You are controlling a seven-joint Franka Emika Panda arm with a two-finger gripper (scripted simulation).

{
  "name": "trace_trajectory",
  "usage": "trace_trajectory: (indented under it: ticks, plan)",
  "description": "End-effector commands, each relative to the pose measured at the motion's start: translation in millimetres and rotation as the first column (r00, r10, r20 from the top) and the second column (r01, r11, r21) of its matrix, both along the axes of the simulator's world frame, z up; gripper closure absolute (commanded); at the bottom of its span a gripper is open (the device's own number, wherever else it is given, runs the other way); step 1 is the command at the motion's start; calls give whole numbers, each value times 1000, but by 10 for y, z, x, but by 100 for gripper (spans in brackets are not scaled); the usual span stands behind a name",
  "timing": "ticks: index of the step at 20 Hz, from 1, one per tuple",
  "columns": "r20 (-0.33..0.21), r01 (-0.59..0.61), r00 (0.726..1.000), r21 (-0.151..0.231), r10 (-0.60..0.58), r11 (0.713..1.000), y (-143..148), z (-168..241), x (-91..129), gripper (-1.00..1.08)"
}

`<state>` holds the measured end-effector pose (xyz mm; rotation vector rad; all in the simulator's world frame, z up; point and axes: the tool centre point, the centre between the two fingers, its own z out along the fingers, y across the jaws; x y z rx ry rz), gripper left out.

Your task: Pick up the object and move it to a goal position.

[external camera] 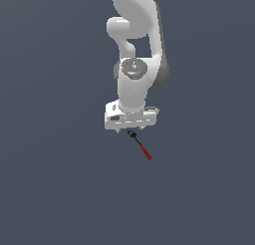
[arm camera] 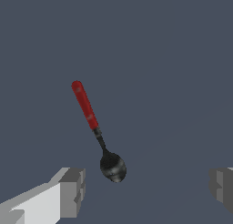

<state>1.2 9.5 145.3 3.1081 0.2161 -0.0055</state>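
The object is a small spoon with a red handle (external camera: 144, 151) and a black bowl, lying flat on the dark grey surface. In the wrist view it reads as a spoon: red handle (arm camera: 84, 104), thin black neck and a round black bowl (arm camera: 113, 167). My white gripper (external camera: 130, 130) hangs just above its black end in the exterior view. The gripper (arm camera: 145, 186) is open and empty. Its two grey fingertips (arm camera: 73, 191) stand wide apart, with the black bowl between them and closer to one finger. The red handle points away from the fingers.
The dark grey surface (external camera: 60, 179) runs all around with nothing else on it. The white arm (external camera: 134, 50) rises behind the gripper in the exterior view. No goal marker shows.
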Motion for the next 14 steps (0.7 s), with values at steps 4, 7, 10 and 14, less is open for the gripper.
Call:
trace_trajectory:
  ticks: [4, 7, 10, 14]
  plan:
    - [-3, -146, 989, 3, 146, 989, 144, -255, -6, -92]
    - [-4, -241, 970, 8, 242, 970, 243, -420, -17, -92]
    - [-4, -321, 947, 13, 321, 947, 331, -559, -31, -92]
    - [-2, -400, 916, 19, 400, 916, 424, -702, -51, -92]
